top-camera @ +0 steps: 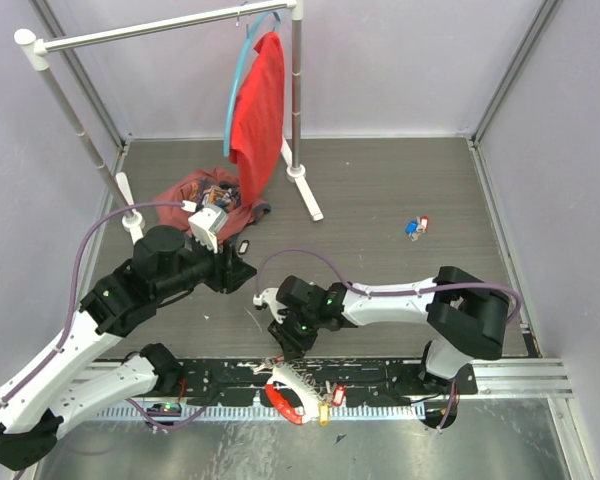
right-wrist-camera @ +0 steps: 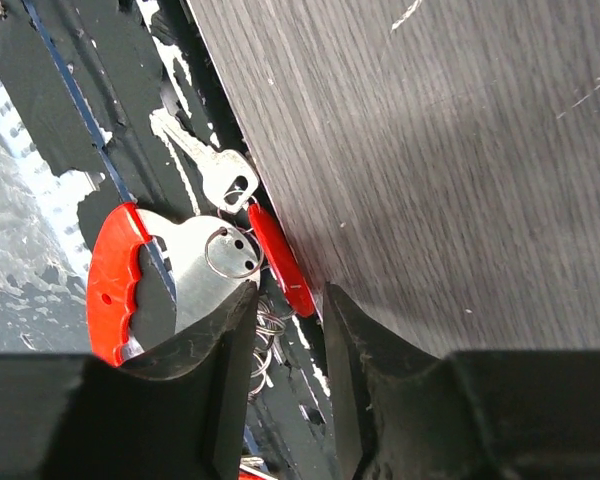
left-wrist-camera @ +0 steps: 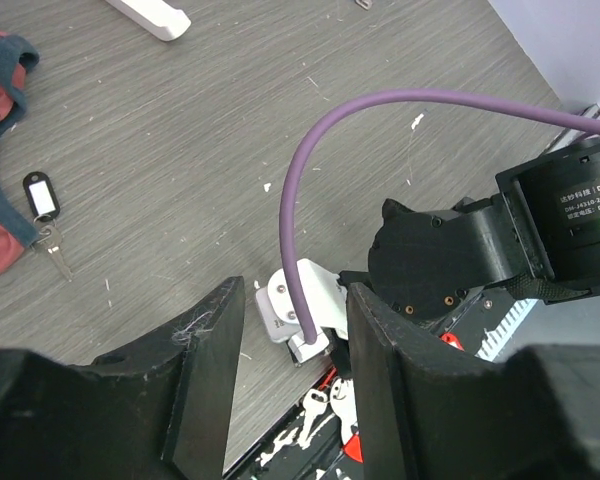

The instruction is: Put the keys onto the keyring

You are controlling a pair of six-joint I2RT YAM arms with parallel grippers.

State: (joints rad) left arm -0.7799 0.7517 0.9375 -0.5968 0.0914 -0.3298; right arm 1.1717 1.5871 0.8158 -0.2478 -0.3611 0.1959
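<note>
A bunch lies on the black base rail at the near edge [top-camera: 298, 388]: a red-and-silver flat piece [right-wrist-camera: 130, 280], a silver key [right-wrist-camera: 218, 175], the thin keyring [right-wrist-camera: 230, 251], a coiled chain [right-wrist-camera: 268, 328] and the red oblong tag [right-wrist-camera: 279, 262]. My right gripper [top-camera: 287, 345] hovers right over it, jaws slightly apart [right-wrist-camera: 288, 330], with the tag's lower end lying between the fingertips, not pinched. Two small keys with blue and red heads [top-camera: 417, 227] lie far right on the table. My left gripper [top-camera: 238, 272] is open and empty [left-wrist-camera: 290, 400], just left of the right wrist [left-wrist-camera: 440, 260].
A black fob with a white label and a key [left-wrist-camera: 42, 200] lies by a red garment [top-camera: 205, 193]. A clothes rack holds a hanging red cloth [top-camera: 258, 110]; its white foot [top-camera: 305, 188] rests on the table. A purple cable [left-wrist-camera: 310, 200] loops between the arms.
</note>
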